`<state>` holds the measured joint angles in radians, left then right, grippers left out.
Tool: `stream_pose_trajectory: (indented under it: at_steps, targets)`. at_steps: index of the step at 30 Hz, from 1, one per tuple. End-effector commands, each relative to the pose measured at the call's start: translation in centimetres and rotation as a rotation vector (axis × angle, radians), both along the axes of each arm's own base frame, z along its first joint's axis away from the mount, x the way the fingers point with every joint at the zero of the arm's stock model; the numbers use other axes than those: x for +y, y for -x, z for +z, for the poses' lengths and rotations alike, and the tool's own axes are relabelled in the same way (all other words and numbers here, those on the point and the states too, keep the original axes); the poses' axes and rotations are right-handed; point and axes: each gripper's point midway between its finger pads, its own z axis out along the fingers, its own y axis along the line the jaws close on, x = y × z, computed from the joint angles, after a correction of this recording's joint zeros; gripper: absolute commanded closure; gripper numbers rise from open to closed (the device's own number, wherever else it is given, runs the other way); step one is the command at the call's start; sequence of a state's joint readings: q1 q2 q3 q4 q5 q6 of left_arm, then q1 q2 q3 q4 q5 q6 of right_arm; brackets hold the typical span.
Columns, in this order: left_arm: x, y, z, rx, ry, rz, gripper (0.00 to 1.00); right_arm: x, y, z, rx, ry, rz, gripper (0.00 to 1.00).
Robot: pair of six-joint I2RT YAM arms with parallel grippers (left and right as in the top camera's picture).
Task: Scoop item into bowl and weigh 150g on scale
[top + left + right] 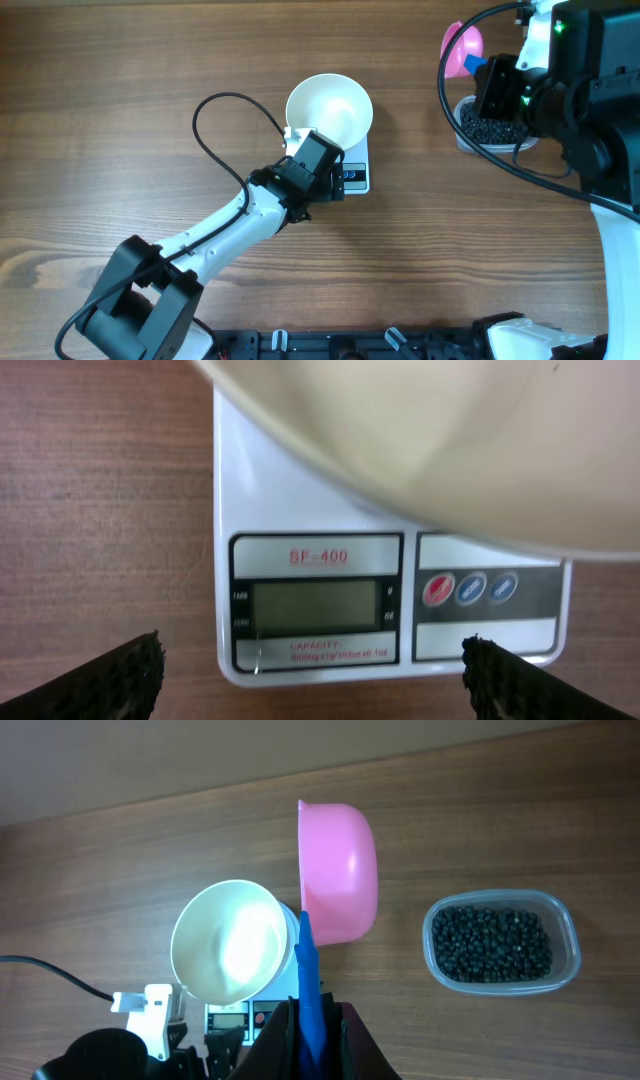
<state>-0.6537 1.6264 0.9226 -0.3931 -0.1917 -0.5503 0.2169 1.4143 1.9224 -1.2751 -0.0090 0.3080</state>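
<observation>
Fingers point(118, 680) of our left gripper point(312, 686) sit nearest in its wrist view. They are spread as wide as they go with nothing between them, one tip off each front corner of the scale point(270, 490); we cannot tell whether they touch it. Just beyond them we see the scale's grey display point(315, 605) and, to its right, a row of small round buttons point(470, 588), one red and two bluish. Past those, the white bowl point(450, 450) stands on the scale's platform and overhangs it on the right. From overhead, our left arm reaches diagonally across the brown wooden table point(120, 120) from the near left. Its gripper hangs over the scale's front edge, just beside the bowl's near rim, and the bowl's inside shows plain white. Farther off and well to the right, our right gripper point(305, 1038) is clamped tight on the blue handle point(308, 970) of a pink scoop point(340, 870). The scoop is held up off the table, tipped on its side and well apart from the bowl. Farthest right in the right wrist view, the black beads point(490, 945) lie heaped in a clear plastic tub point(573, 945) on the table, near the scoop but not touching it.
</observation>
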Motion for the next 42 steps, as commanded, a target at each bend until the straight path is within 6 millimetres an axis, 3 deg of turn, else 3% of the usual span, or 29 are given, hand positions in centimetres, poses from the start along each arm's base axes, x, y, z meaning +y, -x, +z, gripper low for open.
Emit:
stream_pose_trajectory:
  at_steps: [1, 9, 42]
  targets:
    - [0.3, -0.6, -0.3, -0.038, -0.029, 0.006, 0.00, -0.4, -0.3, 0.7, -0.029, 0.023, -0.004, 0.96]
    - [0.3, -0.6, -2.4, -0.010, -0.053, 0.003, 0.00, -0.4, -0.4, 0.9, -0.037, 0.021, -0.004, 0.96]
    - [-0.4, -1.5, -4.3, -0.024, -0.055, -0.004, 0.00, -0.3, -0.8, 1.4, -0.063, 0.016, -0.004, 0.96]
